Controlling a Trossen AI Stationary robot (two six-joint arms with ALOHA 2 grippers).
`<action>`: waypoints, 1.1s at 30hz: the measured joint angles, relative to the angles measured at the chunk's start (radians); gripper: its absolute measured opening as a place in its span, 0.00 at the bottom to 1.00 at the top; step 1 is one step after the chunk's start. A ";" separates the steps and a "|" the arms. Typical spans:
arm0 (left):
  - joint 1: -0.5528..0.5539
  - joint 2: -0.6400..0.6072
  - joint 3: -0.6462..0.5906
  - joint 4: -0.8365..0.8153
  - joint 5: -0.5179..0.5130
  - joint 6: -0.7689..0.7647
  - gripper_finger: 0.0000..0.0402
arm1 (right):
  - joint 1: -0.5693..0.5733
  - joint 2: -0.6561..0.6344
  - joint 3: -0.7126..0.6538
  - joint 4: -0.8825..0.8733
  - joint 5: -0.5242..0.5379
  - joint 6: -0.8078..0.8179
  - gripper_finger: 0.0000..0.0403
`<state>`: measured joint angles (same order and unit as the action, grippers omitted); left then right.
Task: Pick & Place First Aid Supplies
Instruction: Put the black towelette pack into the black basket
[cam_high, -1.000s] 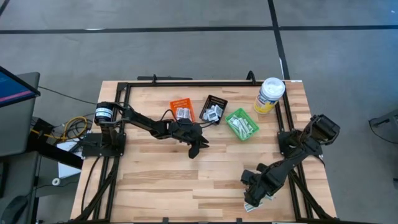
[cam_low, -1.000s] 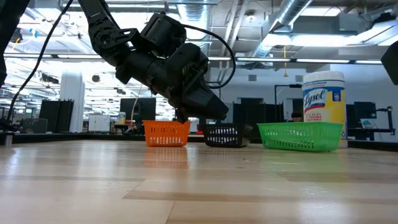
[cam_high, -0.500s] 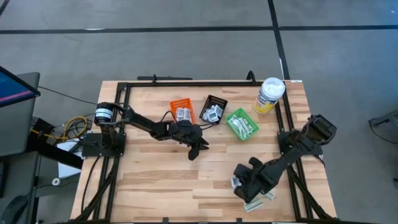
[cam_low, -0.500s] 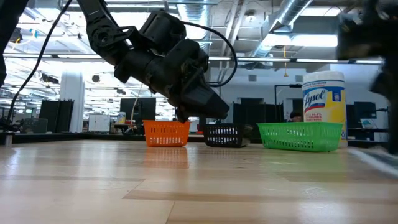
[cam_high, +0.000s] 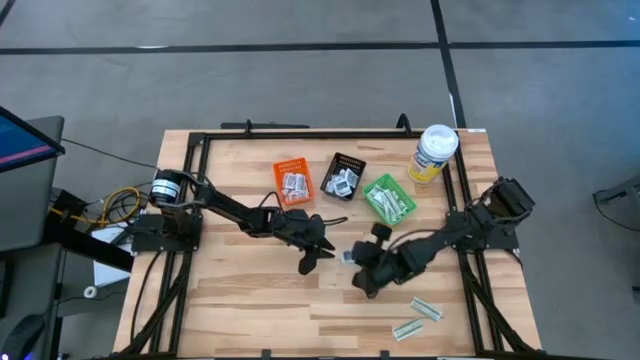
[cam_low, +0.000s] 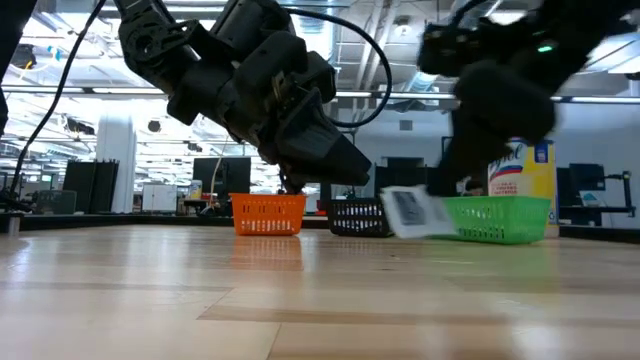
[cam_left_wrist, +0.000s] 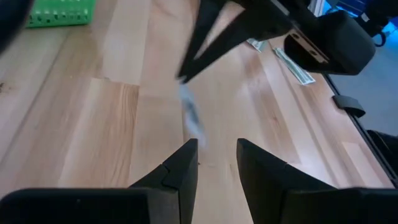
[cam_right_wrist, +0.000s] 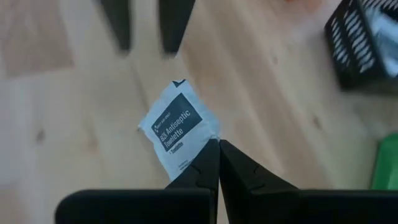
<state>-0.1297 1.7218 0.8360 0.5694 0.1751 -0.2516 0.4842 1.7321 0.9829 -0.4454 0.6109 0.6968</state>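
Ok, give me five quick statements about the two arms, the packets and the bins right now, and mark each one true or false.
1. The right gripper is shut on a white antiseptic towelette packet. True.
2. The left gripper holds a packet. False: its fingers stand apart with nothing between them.
3. The green bin holds long pale strips. True.
4. The yellow canister lies on its side. False: it stands upright near the table's far right corner.
5. No packets lie loose on the table. False: two pale strips lie near the front edge.
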 joint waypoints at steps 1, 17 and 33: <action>-0.004 0.000 0.000 0.000 -0.009 0.000 0.28 | -0.016 0.000 0.000 0.019 0.000 -0.029 0.00; -0.015 0.000 0.000 0.000 -0.130 0.000 0.28 | -0.064 -0.003 0.000 0.095 -0.008 -0.129 0.00; -0.029 0.000 0.000 0.042 -0.130 0.124 0.28 | -0.061 0.000 0.002 0.147 -0.088 -0.131 0.00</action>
<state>-0.1588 1.7218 0.8364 0.6116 0.0448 -0.1272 0.4237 1.7324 0.9848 -0.2983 0.5234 0.5660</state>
